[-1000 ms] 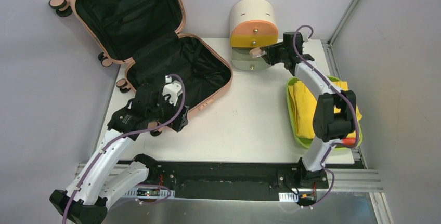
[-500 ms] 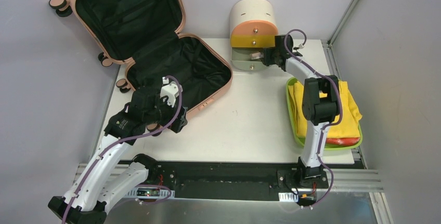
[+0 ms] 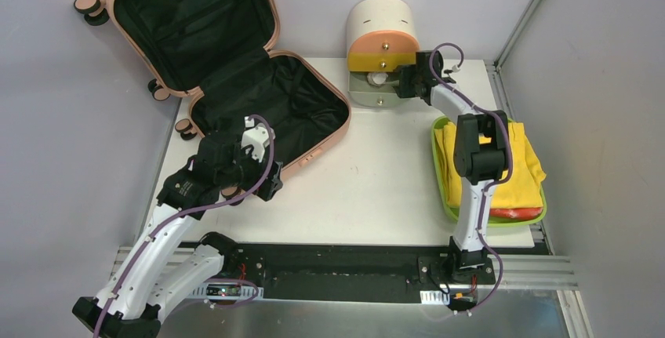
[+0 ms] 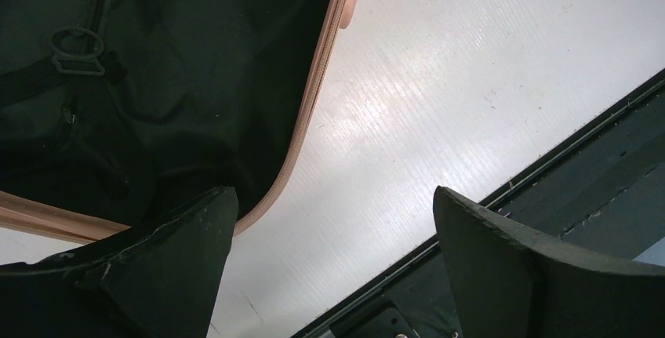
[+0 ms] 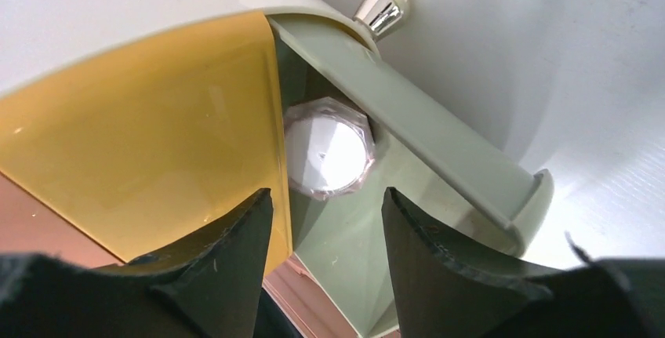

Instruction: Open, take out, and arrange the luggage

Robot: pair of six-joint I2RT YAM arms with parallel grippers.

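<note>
The luggage (image 3: 235, 63) is a peach-pink hard-shell suitcase lying open at the back left. Its lid leans on the wall and the black lining shows. The left wrist view takes in its near corner (image 4: 310, 126). My left gripper (image 3: 263, 185) (image 4: 333, 193) hovers wide open over the white table just in front of that corner, with nothing between the fingers. My right gripper (image 3: 398, 83) (image 5: 325, 194) stands open at the pulled-out grey drawer (image 5: 368, 236) of the cream drawer unit (image 3: 382, 20). A small faceted white-and-pink piece (image 5: 325, 146) lies in that drawer, just beyond the fingertips and free of them.
The unit's orange drawer (image 3: 384, 42) and yellow drawer (image 5: 157, 142) sit above the grey one. A lime-green tray (image 3: 502, 223) with yellow cloth (image 3: 470, 173) and a red item (image 3: 514, 214) lies at the right. A black rail (image 3: 345, 263) runs along the near edge.
My right gripper carried the small piece into the grey drawer, opened and let it go. The left arm barely moved.
</note>
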